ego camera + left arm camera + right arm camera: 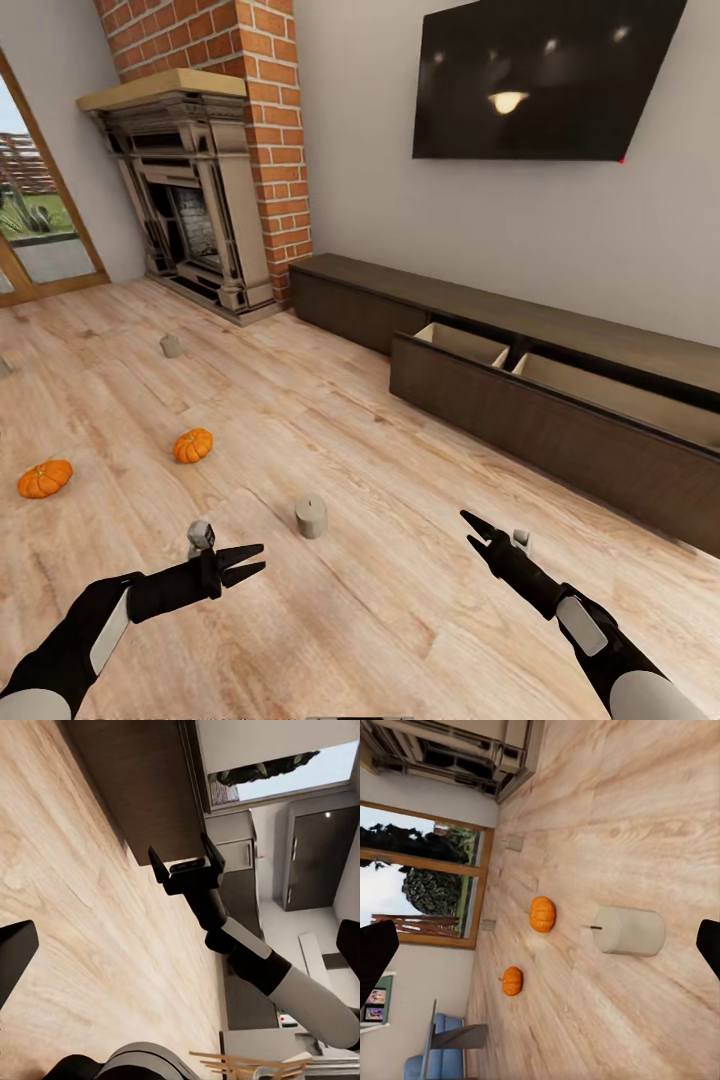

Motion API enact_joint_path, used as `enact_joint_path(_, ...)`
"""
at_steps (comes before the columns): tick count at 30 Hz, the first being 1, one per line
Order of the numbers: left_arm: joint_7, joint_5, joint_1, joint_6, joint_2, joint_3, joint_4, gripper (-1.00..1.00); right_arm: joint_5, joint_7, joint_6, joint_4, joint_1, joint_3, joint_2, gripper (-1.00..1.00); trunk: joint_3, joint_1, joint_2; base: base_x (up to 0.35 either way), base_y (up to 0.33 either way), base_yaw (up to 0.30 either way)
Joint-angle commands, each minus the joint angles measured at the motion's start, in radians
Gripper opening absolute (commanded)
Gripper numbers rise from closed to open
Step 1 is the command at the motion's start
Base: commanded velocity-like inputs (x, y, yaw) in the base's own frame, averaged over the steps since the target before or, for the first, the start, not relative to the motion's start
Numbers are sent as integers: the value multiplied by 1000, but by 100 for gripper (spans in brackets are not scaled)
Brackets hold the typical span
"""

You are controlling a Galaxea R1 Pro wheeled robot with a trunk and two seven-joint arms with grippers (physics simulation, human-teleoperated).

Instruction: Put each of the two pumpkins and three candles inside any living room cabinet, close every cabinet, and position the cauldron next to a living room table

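The cabinet (560,400) stands with its drawer pulled out, ready for filling. Away from it on the floor lie two pumpkins (193,445) (44,478), the nearest candle (311,517) closer in. Both the left gripper (250,562) and right gripper (476,533) hover parted and empty, seemingly poised to begin collecting.

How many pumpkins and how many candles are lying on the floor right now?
Pumpkins: 2, one nearer the middle of the floor and one further toward the robot's left.
Candles: 3 seen, one close in front of the robot, one further off toward the fireplace and one further off at the left.
Total: 5 things on the wooden floor.
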Motion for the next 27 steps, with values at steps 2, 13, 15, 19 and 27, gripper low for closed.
enact_joint_path(2,-2,2,0,10,0,1,0,100,-6,2,8,0,0,-2,0,100,-1,0,0,-63,145,0)
enact_joint_path(13,-1,2,0,10,0,5,16,100,-4,-6,-22,1,0,0,0,100,14,0,0,-10,31,68)
enact_joint_path(15,-1,3,0,10,0,5,20,100,-4,-14,-23,1,0,0,0,100,16,0,0,0,1,151)
enact_joint_path(19,0,2,0,9,0,6,24,100,-2,-29,-24,1,0,0,0,100,18,0,0,0,0,56)
enact_joint_path(27,1,3,0,9,0,6,24,100,-3,-42,-25,0,0,0,0,100,19,0,0,0,0,3)
